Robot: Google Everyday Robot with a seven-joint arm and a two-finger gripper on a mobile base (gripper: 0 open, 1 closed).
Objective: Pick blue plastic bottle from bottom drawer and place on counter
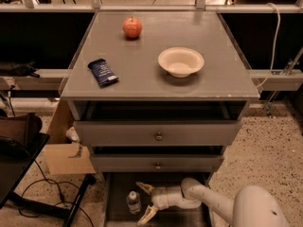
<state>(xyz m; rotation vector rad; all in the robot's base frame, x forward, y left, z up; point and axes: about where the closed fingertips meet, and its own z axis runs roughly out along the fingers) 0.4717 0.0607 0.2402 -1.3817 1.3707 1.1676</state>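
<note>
The blue plastic bottle (134, 202) stands upright on the dark floor of the open bottom drawer (118, 212), at its left side. It is small and clear with a white cap. My gripper (144, 202) is inside the drawer just right of the bottle, pointing left. Its two pale fingers (145, 188) are spread wide, one above and one below the bottle's level, and hold nothing. The white arm (213, 205) reaches in from the lower right. The counter (142, 74) is the grey top of the cabinet above.
On the counter lie a red apple (132, 27), a white bowl (181, 61) and a dark blue snack packet (102, 72). The two upper drawers with round knobs (158, 136) are slightly open. A cardboard box (66, 155) and a black chair (19, 160) stand left of the cabinet.
</note>
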